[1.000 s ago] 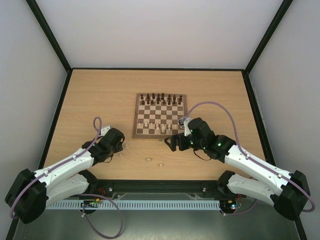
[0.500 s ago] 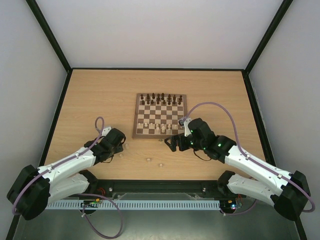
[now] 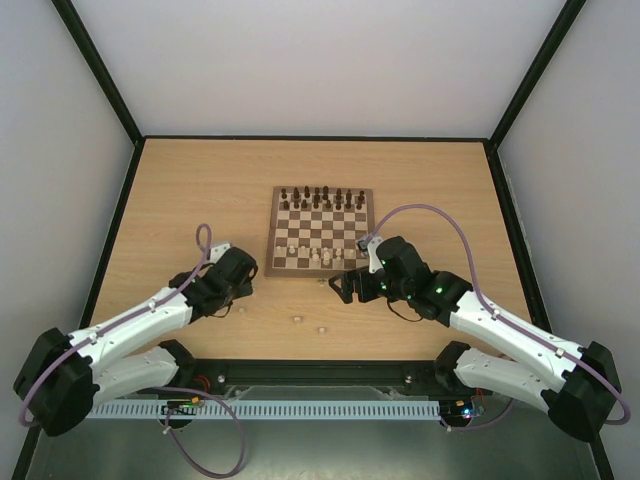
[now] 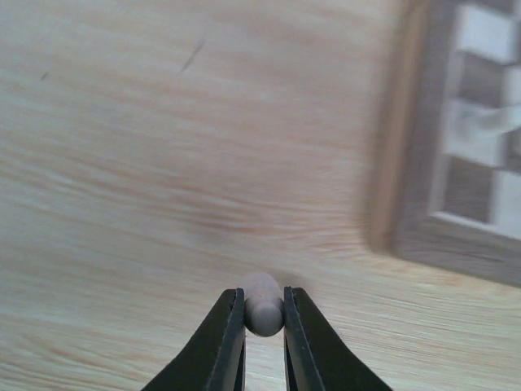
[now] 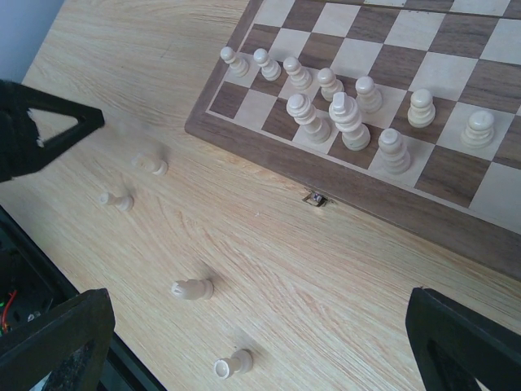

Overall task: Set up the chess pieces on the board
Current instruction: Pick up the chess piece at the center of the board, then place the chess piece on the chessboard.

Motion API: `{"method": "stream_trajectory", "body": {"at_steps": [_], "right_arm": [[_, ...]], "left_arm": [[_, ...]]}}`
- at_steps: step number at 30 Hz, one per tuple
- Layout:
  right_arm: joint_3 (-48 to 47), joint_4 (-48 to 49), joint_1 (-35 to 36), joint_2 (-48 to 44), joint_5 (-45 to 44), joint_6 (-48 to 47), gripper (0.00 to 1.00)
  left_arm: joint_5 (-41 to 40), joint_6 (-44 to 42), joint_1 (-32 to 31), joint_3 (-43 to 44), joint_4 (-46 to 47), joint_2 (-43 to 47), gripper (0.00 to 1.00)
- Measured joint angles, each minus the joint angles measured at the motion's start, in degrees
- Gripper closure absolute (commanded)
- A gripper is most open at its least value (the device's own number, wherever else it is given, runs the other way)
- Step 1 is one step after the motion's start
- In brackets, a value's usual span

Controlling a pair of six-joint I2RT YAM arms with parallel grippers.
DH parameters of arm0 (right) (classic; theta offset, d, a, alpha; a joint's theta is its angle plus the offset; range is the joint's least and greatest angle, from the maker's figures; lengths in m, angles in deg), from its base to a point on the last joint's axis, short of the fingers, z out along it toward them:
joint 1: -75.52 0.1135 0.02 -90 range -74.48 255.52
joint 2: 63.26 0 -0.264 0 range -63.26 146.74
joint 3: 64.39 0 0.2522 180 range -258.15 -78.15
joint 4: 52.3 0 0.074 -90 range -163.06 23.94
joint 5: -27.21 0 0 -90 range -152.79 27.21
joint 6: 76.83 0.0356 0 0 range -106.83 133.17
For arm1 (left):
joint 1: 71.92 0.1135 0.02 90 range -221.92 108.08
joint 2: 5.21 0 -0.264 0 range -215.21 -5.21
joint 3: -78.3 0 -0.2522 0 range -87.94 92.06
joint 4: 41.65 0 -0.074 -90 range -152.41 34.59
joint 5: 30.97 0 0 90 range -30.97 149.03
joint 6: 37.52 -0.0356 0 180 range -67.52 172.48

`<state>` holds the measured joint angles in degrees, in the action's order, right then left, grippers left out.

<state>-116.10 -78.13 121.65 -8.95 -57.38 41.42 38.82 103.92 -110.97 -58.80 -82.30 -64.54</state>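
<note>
stage: mid-setup | square brown-and-cream checkered wooden board [image 5: 391, 191]: some nine small pale cream wooden chess pieces [image 5: 348, 122] crowded on near rows, unsorted | light wooden desk [image 5: 326, 285]: a few more loose | left hand [image 4: 264, 314]: pinching one pale piece [image 4: 259, 292] beside board | right hand [image 3: 343, 286]: spread, empty

The board [image 3: 320, 226] lay flat on the bench, square, checkered dark brown and cream inside a brown frame; about ten pale cream chess pieces [image 5: 348, 120] stood upright on its two near rows, unevenly spaced, gathered toward the left and middle; several loose pieces [image 5: 118, 198] of the same pale wood rested on the bench off the board's near-left corner, all of them [image 5: 193, 288] standing upright; one rounded piece [image 4: 262, 311] sat pinched between the dark fingers [image 4: 226, 338] of the left gripper [image 4: 263, 293], near the frame's corner.
</note>
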Motion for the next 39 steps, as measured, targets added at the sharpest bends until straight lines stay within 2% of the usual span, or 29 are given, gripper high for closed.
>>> {"method": "stream_trajectory", "body": {"at_steps": [6, 10, 16, 26, 39], "right_arm": [[0.0, 0.0, 0.0, 0.0, 0.0, 0.0, 0.01], [0.0, 0.0, 0.0, -0.3, -0.1, 0.0, 0.01], [0.0, 0.0, 0.0, -0.7, -0.5, 0.0, 0.01], [0.0, 0.0, 0.0, -0.8, -0.5, 0.0, 0.01], [0.0, 0.0, 0.0, -1.0, -0.5, 0.0, 0.01]], "left_arm": [[-0.9, -1.0, -5.8, 10.9, -1.4, -3.1, 0.97], [-1.3, -1.9, -9.5, 16.7, -0.7, -9.2, 0.97], [-1.3, -3.6, -13.1, 20.8, 1.0, -20.1, 0.97], [-0.8, -5.7, -14.3, 26.7, 3.6, -29.7, 0.97], [-0.6, -7.1, -14.4, 30.1, 4.9, -35.5, 0.96]]}}
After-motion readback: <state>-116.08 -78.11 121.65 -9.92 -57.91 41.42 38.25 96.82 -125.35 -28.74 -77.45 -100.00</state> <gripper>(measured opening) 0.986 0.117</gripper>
